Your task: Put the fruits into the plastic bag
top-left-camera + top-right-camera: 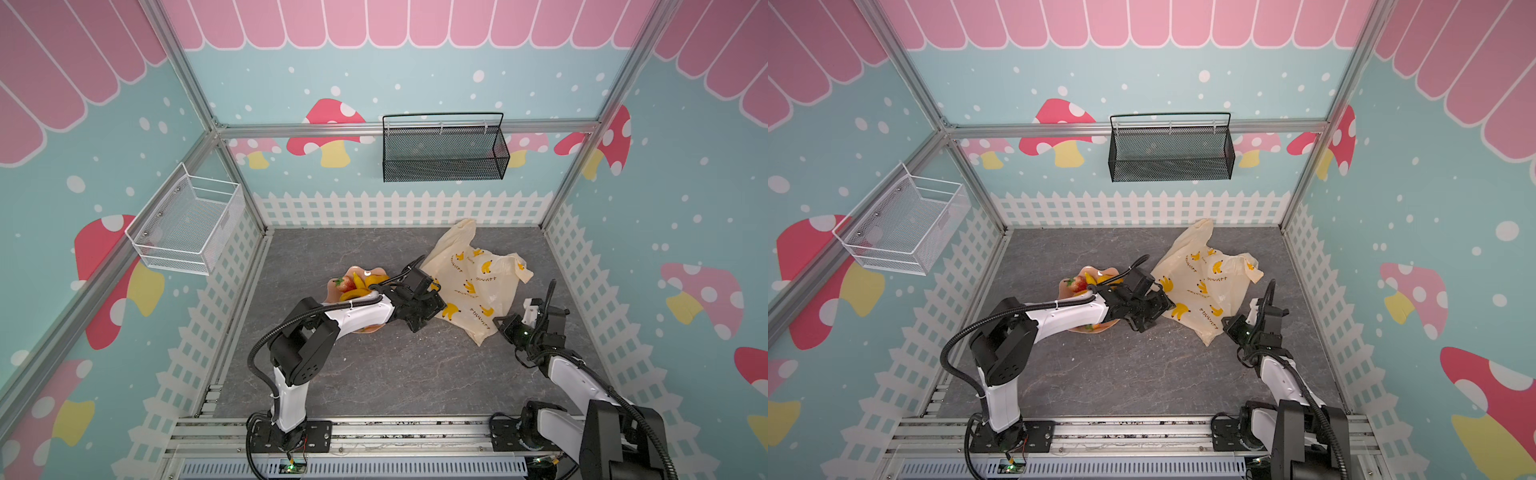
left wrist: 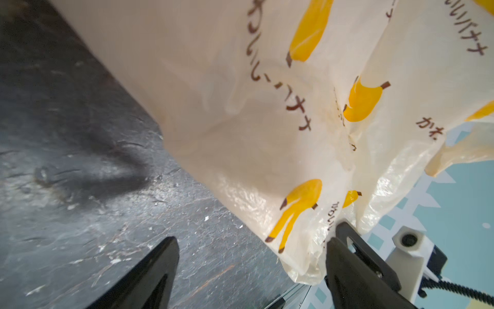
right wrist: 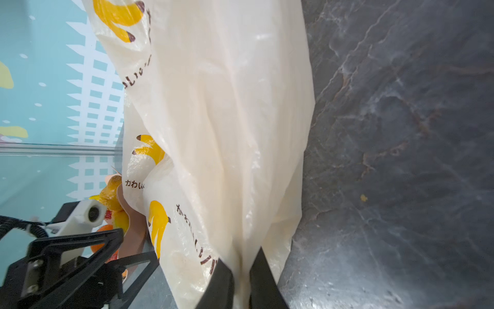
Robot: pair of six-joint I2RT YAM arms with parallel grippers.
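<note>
The cream plastic bag [image 1: 469, 282] [image 1: 1204, 282] with banana prints lies crumpled at the right middle of the grey floor in both top views. My right gripper [image 3: 242, 264] [image 1: 497, 322] is shut on a fold at the bag's near corner [image 3: 227, 133]. My left gripper [image 2: 252, 242] [image 1: 434, 316] stands open at the bag's left edge, with a bag corner [image 2: 302, 256] against one finger [image 2: 347, 267]. The fruits [image 1: 353, 286] [image 3: 112, 192], among them a strawberry, bananas and an orange fruit, sit in the peach dish [image 1: 332, 291] left of the bag, partly hidden under my left arm.
A black mesh basket [image 1: 444, 153] hangs on the back wall and a white wire basket [image 1: 187, 232] on the left wall. Bare grey floor [image 1: 374, 374] lies in front of the bag. White fence panels border the floor.
</note>
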